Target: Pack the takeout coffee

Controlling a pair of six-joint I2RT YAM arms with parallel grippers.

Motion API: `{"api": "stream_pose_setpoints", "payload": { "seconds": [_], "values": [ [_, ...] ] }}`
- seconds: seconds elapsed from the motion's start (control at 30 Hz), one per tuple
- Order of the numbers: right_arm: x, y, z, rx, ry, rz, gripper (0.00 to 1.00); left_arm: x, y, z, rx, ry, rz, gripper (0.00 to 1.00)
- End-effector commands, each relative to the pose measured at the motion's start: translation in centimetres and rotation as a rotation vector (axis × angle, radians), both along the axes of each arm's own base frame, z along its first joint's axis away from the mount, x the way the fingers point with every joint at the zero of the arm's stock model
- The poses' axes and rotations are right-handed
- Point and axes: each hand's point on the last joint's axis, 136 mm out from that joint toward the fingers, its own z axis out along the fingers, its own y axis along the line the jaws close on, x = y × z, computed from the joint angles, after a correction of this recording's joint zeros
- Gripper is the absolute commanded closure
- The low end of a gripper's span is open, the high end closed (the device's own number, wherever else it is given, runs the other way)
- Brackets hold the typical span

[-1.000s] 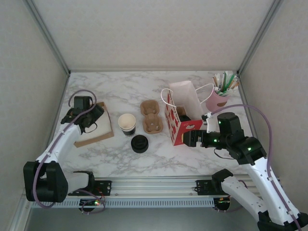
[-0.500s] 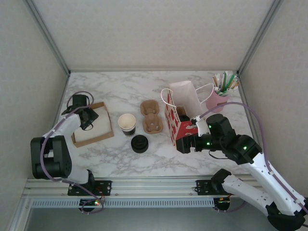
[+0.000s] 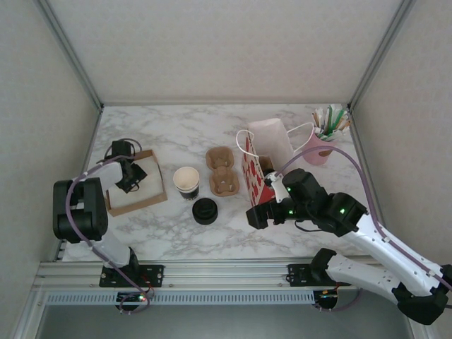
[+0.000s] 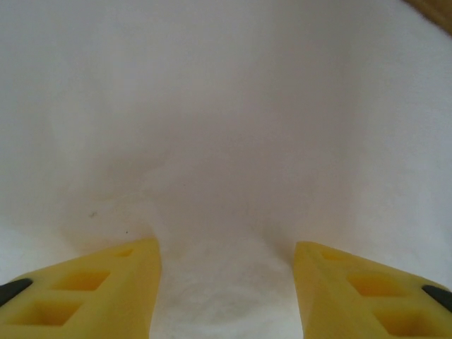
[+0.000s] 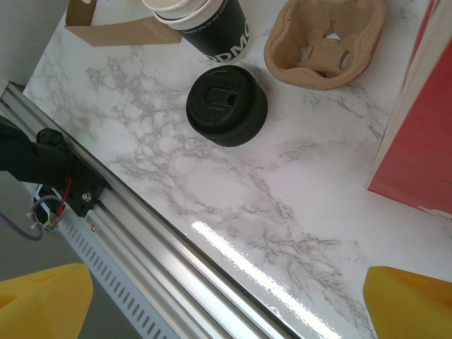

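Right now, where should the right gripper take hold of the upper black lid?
Probably across its outer rim, coming down from above. The lid lies flat, round and low, so only its sides offer a grip. Keep clear of the cups close beside it.

open paper cup (image 3: 186, 180): two were counted
black lid (image 3: 205, 211): two were counted
pulp cup carrier (image 3: 221, 171): one was counted
red paper bag (image 3: 253, 176): one was counted
pink cup (image 3: 318, 150): one was counted; the sticks in it could not be counted
cardboard tray (image 3: 138, 205): one was counted
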Motion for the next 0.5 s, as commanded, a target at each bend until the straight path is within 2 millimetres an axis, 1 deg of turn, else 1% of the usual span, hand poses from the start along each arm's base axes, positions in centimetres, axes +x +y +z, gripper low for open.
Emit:
{"api": "stream_pose_setpoints", "payload": {
  "seconds": [0.0, 0.07, 0.17, 0.33, 0.47],
  "values": [
    [0.5, 0.5, 1.2, 0.017, -0.043, -0.005, 0.01, 0.6, -0.3, -1.5, -0.024, 0.017, -0.019, 0.49],
    [0.5, 0.4, 1.2, 0.015, -0.045, -0.007, 0.01, 0.4, -0.5, -2.3, -0.036, 0.026, -0.024, 0.54],
    [0.4, 0.4, 1.3, 0.013, -0.045, -0.007, 0.01, 0.1, -0.5, -2.7, -0.036, 0.032, -0.023, 0.55],
    [0.5, 0.3, 1.4, 0.010, -0.048, -0.013, 0.01, 0.3, -0.4, -1.9, -0.027, 0.017, -0.022, 0.57],
    [0.6, 0.4, 1.3, 0.008, -0.044, -0.018, 0.01, 0.7, -0.3, -1.0, -0.018, -0.001, -0.023, 0.70]
  ]
}}
